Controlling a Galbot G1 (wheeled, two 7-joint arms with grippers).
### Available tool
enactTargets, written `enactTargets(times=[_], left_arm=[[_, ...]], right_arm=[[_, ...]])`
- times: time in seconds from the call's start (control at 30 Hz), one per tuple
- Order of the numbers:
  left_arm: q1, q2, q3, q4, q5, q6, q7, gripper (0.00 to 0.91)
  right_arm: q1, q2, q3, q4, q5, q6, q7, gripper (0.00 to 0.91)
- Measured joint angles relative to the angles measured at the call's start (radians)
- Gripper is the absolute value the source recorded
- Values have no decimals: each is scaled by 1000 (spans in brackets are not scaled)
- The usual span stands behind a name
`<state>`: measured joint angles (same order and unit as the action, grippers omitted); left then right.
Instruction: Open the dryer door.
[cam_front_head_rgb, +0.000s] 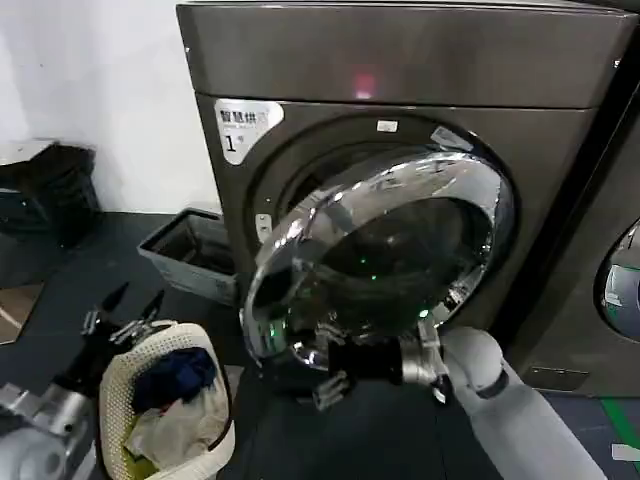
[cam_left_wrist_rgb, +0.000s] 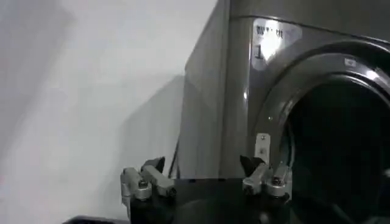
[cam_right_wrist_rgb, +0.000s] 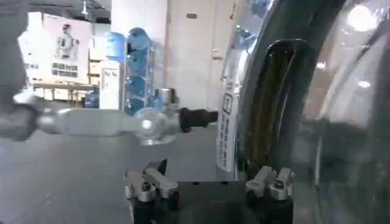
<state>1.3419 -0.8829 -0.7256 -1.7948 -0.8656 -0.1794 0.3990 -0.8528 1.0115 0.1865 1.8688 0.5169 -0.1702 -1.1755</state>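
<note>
The dryer (cam_front_head_rgb: 400, 60) is a dark bronze-grey machine with a "1" sticker and a pink light. Its dryer door (cam_front_head_rgb: 380, 250), chrome-rimmed with dark glass, stands swung partly out from the front, so the opening behind it shows along the left side. My right gripper (cam_front_head_rgb: 318, 370) is open at the door's lower rim; in the right wrist view the gripper (cam_right_wrist_rgb: 204, 170) has the chrome door (cam_right_wrist_rgb: 286, 91) edge just beyond one fingertip. My left gripper (cam_front_head_rgb: 125, 305) is open and moving, low at the left, facing the dryer (cam_left_wrist_rgb: 207, 109) and its dark drum opening (cam_left_wrist_rgb: 341, 152).
A white laundry basket (cam_front_head_rgb: 165, 400) with clothes sits on the floor below my left gripper. A grey bin (cam_front_head_rgb: 190, 250) lies beside the dryer's left side, with a black bag (cam_front_head_rgb: 50, 190) farther left. A second machine (cam_front_head_rgb: 610, 280) stands at the right.
</note>
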Motion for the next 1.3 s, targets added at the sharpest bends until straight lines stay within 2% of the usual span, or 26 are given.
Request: enactTargets(times=[0.17,0.4,0.53,0.8,1.0,1.23,1.3], left_arm=[[-115,70,127,65,-29,-18,47,907],[-222,112,306,91,-56,-22,76,907],[-293,112,396,89,-80,-16,84,907],[-413,96,542,73,-87,5,135,907],[-471,85,625,55,-83,10,147,907],[-519,77,715,26,-70,9,152,907],[-527,77,742,15,-69,7,155,907]], right_arm=[[-62,-28,67,22,22,23,-34,907],[-177,-41,220,35,24,61,-163,907],[-256,-24,343,11,-13,83,-234,907],[-360,26,639,-62,-78,126,-260,907],[-383,75,862,-138,-116,138,-182,907],[-419,120,1123,-122,-140,137,36,907],[-432,134,1180,-103,-124,137,130,907]])
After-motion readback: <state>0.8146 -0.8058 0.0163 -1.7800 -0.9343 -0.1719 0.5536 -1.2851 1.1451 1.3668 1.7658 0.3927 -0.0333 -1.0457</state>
